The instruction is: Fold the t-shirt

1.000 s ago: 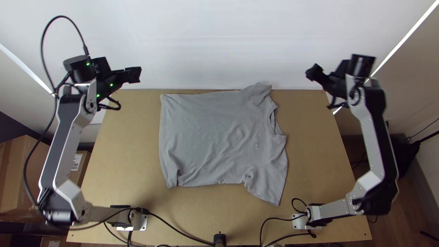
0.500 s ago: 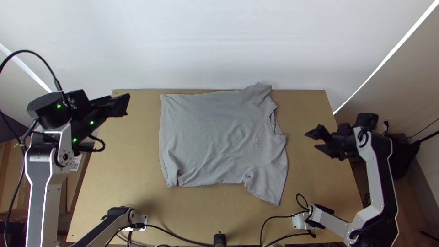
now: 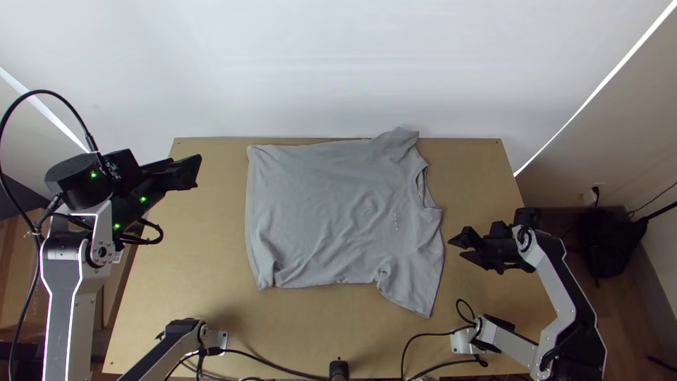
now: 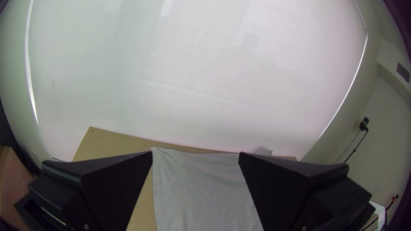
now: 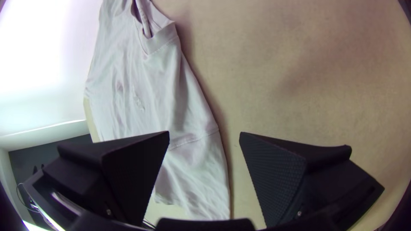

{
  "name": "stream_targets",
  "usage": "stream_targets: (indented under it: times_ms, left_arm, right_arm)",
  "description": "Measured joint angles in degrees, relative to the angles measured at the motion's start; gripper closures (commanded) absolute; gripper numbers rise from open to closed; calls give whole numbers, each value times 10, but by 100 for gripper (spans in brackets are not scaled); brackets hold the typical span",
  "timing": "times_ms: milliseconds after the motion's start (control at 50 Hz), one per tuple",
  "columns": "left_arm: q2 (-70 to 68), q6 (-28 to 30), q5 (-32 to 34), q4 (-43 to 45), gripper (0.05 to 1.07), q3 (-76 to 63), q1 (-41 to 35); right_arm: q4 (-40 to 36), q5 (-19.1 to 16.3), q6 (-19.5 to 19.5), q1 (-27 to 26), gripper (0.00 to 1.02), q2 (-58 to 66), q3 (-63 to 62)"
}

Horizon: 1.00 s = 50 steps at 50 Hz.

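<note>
The grey t-shirt [image 3: 331, 212] lies spread on the table, neck opening toward the right, one sleeve at the back edge and the other toward the front right. Left of the shirt, my left gripper [image 3: 197, 173] hangs over the table's left side, apart from the cloth. Right of the lower sleeve, my right gripper [image 3: 455, 248] is above the table. In the left wrist view the left gripper [image 4: 195, 156] stands open, with the shirt [image 4: 201, 188] beyond. In the right wrist view the right gripper [image 5: 204, 134] is open; the shirt [image 5: 192, 158] shows between and beyond its fingers.
The wooden table [image 3: 190, 282] has bare wood around the shirt. Behind its far edge rises a white wall [image 3: 338, 63]. Black cables [image 3: 275, 362] run along the near edge, by a small black post [image 3: 339, 370]. Cardboard boxes stand left of the table.
My right gripper has come down from the back right corner toward the near side, closer to the lower sleeve. My left gripper has shifted left and nearer. The shirt lies unchanged.
</note>
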Motion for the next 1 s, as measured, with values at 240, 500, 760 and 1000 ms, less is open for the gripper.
stream_targets:
  times_ms: [240,500,760,1000]
  left_arm:
    - [0,0,0,0,10,-12,0]
    - [0,0,0,0,10,-12,0]
    - [0,-2,0,0,10,-12,1]
    - [0,0,0,-21,10,-12,1]
  right_arm:
    - [45,0,0,16,39,26,-20]
    - [86,-2,0,35,45,41,-47]
    - [145,-5,3,78,54,45,-70]
    - [185,9,16,107,86,45,-83]
